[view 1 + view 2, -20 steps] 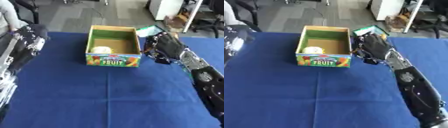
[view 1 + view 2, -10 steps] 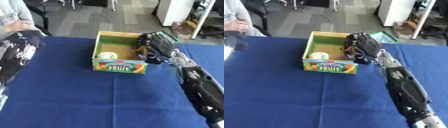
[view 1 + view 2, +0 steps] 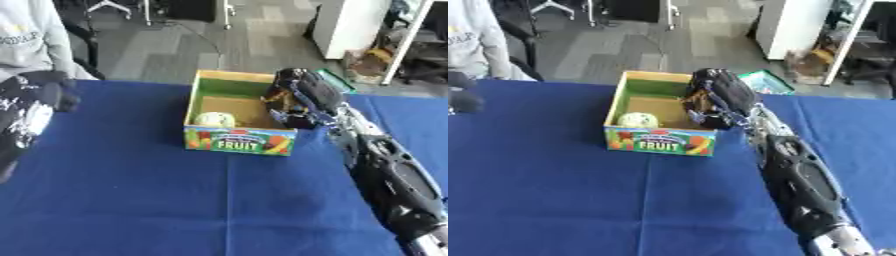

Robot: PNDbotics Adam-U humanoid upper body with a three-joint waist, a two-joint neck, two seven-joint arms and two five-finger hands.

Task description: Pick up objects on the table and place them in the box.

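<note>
Right hand (image 3: 302, 97): held over the right side of the box (image 3: 236, 140), fingers curled around something small with a brown-orange tint; what the thing is cannot be made out.
Left hand (image 3: 39, 92): seen at the left edge above the blue table (image 3: 131, 200), dark and blurred; whether its fingers are open or curled cannot be told.
Box: cardboard, green inside, "FRUIT" printed on the front wall, set on the table toward the far side.
Contents: a pale round object (image 3: 213, 119) is seen lying on the box floor at the front left.
Change from earlier: a second ago the right hand was beside the right wall of the box, outside it; it has since been moved over the rim and is now above the interior. The whole view has also shifted, so the camera was moved.
Hidden: the right wall and right part of the box floor are covered by the right hand; the right forearm is cut off at the lower right corner.
</note>
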